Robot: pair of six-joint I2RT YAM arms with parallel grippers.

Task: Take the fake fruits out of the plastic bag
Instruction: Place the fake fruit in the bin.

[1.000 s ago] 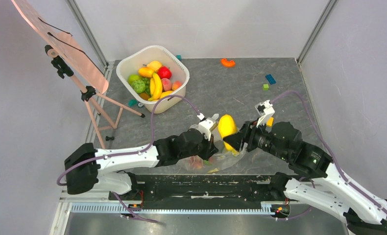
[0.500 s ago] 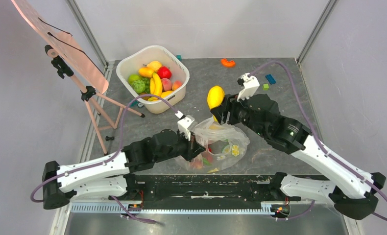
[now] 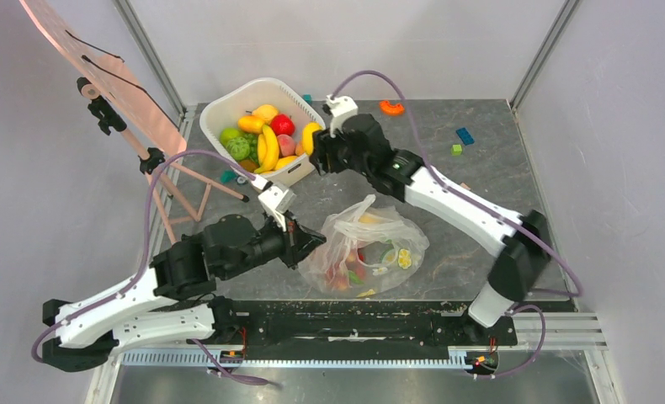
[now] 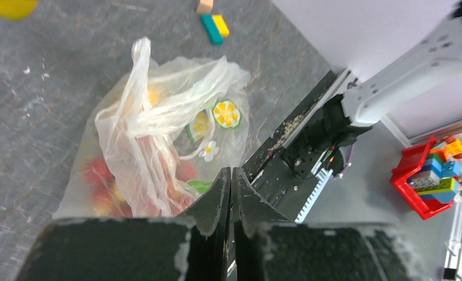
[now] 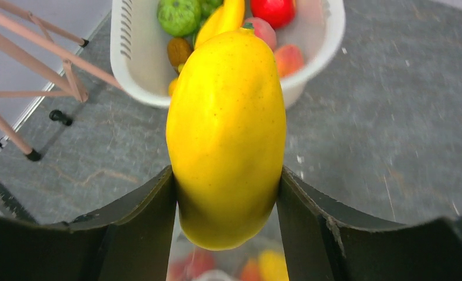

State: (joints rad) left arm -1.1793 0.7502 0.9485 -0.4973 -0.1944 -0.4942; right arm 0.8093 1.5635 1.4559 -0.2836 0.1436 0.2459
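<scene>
Right tool (image 5: 226,175), clamping 1 glossy yellow fruit (image 5: 226,117), has swung to the tub (image 5: 132,58) — left tool (image 4: 230,175) pinched closed.

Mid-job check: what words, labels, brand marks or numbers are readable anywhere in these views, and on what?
None can be read.
The plastic bag carries only printed pictures, lemon slices and a small flower, with no lettering.
The white tub, the yellow fruit and the toy bricks show no marks.

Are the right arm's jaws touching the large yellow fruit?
Touching. The right wrist view shows the right arm's jaws pressed against both sides of the yellow fruit, with no gap.
</scene>
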